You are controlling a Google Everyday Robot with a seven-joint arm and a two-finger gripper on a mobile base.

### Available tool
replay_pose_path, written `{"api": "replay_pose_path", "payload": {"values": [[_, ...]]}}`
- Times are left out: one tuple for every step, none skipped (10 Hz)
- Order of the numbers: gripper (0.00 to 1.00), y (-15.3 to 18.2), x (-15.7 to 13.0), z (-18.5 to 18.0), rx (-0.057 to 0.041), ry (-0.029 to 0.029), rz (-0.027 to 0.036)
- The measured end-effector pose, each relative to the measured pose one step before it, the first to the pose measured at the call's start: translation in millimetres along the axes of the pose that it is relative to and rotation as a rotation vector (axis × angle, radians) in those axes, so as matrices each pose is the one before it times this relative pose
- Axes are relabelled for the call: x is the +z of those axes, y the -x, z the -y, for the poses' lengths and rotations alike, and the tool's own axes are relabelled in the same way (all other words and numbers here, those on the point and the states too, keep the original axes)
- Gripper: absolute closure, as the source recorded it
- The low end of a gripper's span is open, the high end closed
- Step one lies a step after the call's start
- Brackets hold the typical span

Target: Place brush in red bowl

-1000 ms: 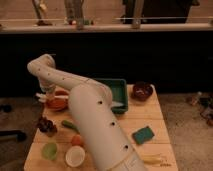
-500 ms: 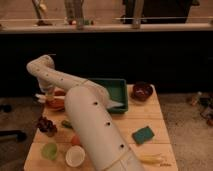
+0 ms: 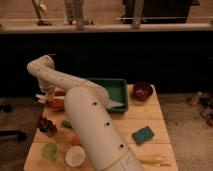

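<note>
The red bowl sits at the table's back left, partly hidden by my arm. My gripper hangs straight down from the bent white arm, just above the bowl's left rim. A slim white stick, the brush, pokes out to the left at the gripper's tip, level with the bowl's rim. I cannot see whether it is held or rests on the rim.
A green tray stands behind the arm, with a dark maroon bowl to its right. A green sponge, a yellow item, a small white bowl, a green piece and dark grapes lie on the wooden table.
The arm's elbow has shifted very slightly left. The gripper stays over the red bowl's left rim.
</note>
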Motion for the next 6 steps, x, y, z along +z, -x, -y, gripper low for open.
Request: {"api": "replay_pose_path", "payload": {"values": [[0.56,-0.54,0.83,-0.16,0.00067,0.00135,-0.00014],[0.48,-0.59,-0.23,0.28,0.00094,-0.00028,0.00024],[0.38,-0.47,0.12,0.09,0.00047,0.00004,-0.00057],[0.26,-0.5,-0.1,0.22,0.00054,-0.00036,-0.00031],[0.22,-0.27,0.03,0.11,0.00031,-0.00016,-0.00015],[0.2,-0.88,-0.03,0.39,0.00076,-0.0007,-0.00133]]}}
